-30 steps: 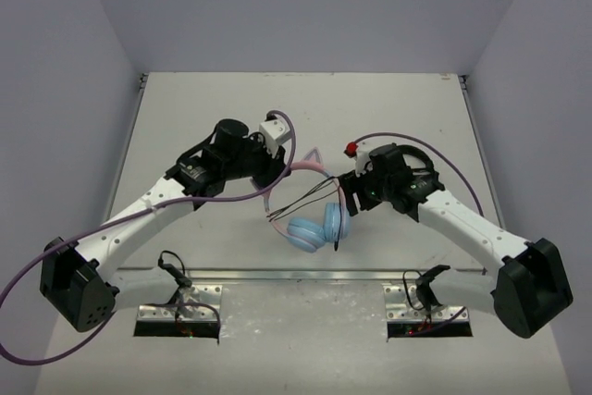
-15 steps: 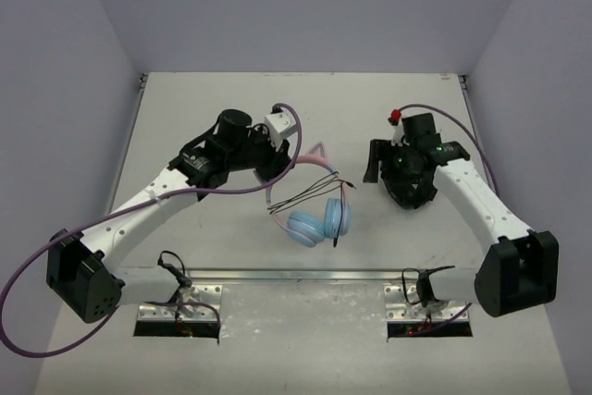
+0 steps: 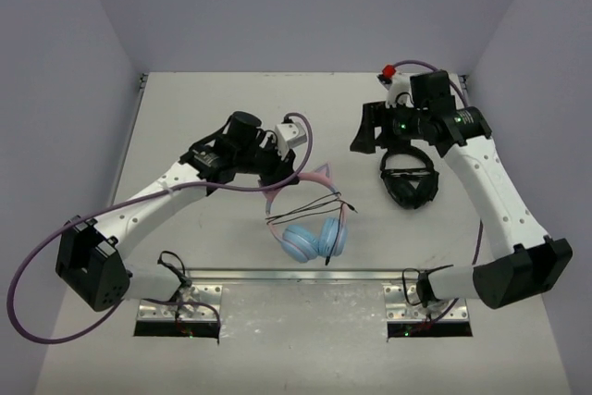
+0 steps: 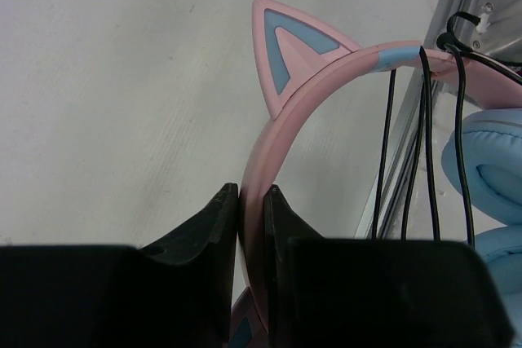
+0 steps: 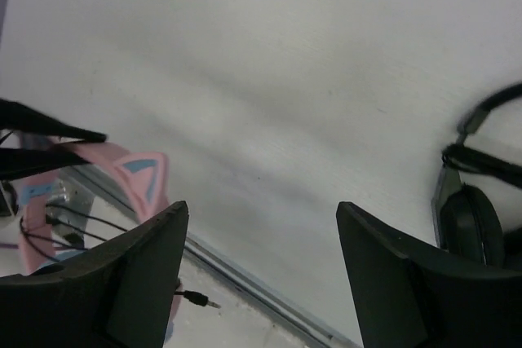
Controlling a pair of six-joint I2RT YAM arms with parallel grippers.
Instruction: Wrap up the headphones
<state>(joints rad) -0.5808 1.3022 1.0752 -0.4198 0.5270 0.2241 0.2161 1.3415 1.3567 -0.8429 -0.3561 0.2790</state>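
The headphones [image 3: 314,240] are held up above the table's front middle: light-blue ear cups, a pink headband [image 3: 294,188] with cat ears, and a thin black cord [image 3: 311,205] crossing the band several times. My left gripper [image 3: 285,169] is shut on the headband beside a cat ear; in the left wrist view the jaws [image 4: 253,195] pinch the pink band [image 4: 281,132], with cord strands [image 4: 424,152] to the right. My right gripper [image 3: 366,134] is open and empty, raised at the back right, apart from the headphones. Its wrist view shows wide jaws [image 5: 261,205], a cat ear [image 5: 145,178] and the cord's plug [image 5: 196,299].
All-black headphones [image 3: 409,182] lie on the table right of centre, under my right arm; they also show in the right wrist view [image 5: 477,201]. A metal rail [image 3: 305,275] runs along the table's near edge. White walls enclose the table.
My right gripper has left the headphones and moved up to the back right, uncovering the black headphones. My left gripper kept hold of the headband and shifted the headphones slightly.
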